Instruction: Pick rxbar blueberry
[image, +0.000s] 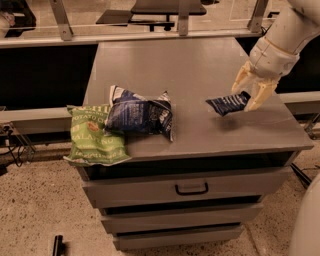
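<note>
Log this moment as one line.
gripper: right side, shut on blue bar | bar: held above cabinet top | green bag, blue bag: left

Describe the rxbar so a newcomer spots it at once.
On the grey cabinet, look at the top's right side, where the gripper is. It pinches the rxbar by one end, tilted, apparently just above the surface. The bar is a small flat navy wrapper, far smaller than the blue bag and green bag at the left.
</note>
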